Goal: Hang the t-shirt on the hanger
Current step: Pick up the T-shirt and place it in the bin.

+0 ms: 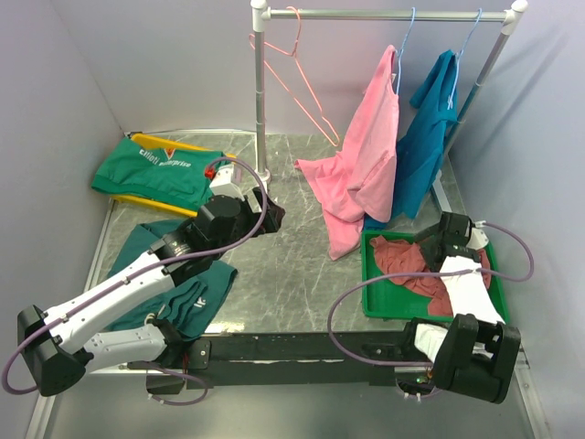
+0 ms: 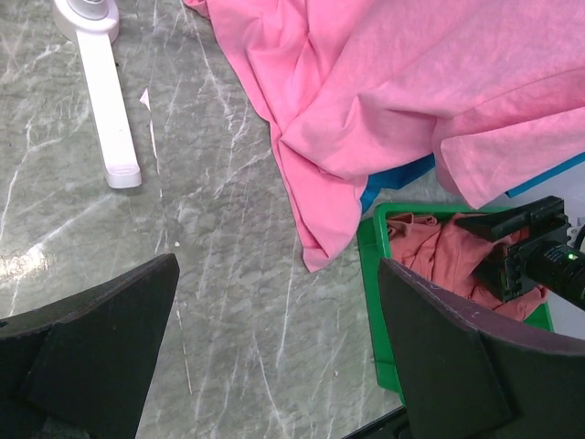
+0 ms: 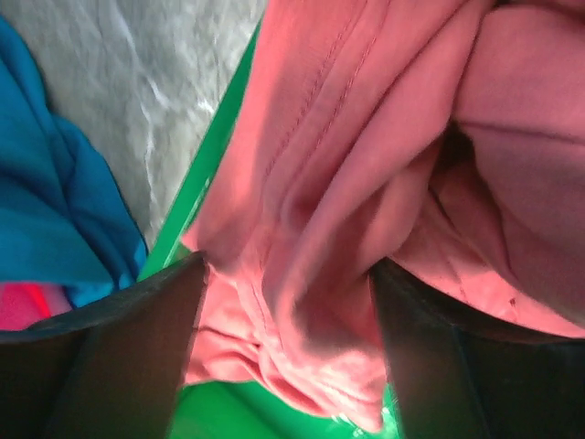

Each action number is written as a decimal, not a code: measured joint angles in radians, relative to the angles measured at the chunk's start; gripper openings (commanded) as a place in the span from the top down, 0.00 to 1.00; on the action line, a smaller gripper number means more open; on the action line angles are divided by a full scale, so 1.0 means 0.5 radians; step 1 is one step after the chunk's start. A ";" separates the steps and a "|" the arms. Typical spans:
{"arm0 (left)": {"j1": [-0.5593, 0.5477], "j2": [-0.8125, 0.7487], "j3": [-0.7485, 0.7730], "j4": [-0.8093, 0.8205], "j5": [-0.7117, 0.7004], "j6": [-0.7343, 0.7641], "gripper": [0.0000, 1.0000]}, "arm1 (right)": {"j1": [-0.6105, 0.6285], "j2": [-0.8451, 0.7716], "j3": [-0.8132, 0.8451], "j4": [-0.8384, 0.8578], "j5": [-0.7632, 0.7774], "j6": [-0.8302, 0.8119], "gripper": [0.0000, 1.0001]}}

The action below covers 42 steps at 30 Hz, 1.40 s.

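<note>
One t-shirt [image 3: 366, 165] crumpled in green tray [image 1: 368, 279], right gripper [image 3: 283, 320] spread wide astride it, left gripper [image 2: 279, 302] spread, empty

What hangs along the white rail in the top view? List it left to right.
salmon-pink wire hanger → light pink cloth shirt → teal-blue cloth shirt

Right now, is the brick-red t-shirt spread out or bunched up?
Bunched up. The t-shirt lies crumpled in a heap inside the green tray, and the right wrist view shows deep folds and creases rather than flat cloth.
</note>
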State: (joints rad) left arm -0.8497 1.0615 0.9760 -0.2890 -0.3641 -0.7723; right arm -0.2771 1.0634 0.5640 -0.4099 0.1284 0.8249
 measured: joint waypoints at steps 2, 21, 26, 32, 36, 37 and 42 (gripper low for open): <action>0.000 -0.005 -0.009 0.000 0.000 -0.002 0.04 | 0.000 0.012 0.000 0.036 0.037 -0.008 0.70; 0.000 0.028 0.148 -0.058 0.002 -0.011 0.04 | 0.000 -0.757 0.904 -0.417 -0.305 0.084 1.00; 0.000 0.032 0.230 -0.074 -0.001 0.002 0.03 | 0.000 -0.771 1.360 -0.545 -0.494 0.123 1.00; 0.000 0.032 0.270 -0.106 -0.015 0.008 0.03 | 0.000 -0.709 1.855 -0.647 -0.784 0.202 1.00; 0.000 0.031 0.286 -0.124 -0.034 0.021 0.04 | 0.000 -0.631 2.142 -0.652 -0.975 0.308 1.00; 0.000 0.031 0.292 -0.128 -0.040 0.024 0.04 | 0.000 -0.602 2.218 -0.641 -1.026 0.339 1.00; 0.006 0.032 0.321 -0.138 -0.053 0.041 0.03 | 0.001 -0.466 2.498 -0.508 -1.273 0.552 1.00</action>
State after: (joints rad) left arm -0.8467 1.0775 1.1366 -0.3580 -0.3908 -0.7517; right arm -0.2768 0.8303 1.8130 -0.6640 -0.5083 1.1007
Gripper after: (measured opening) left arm 0.966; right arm 0.012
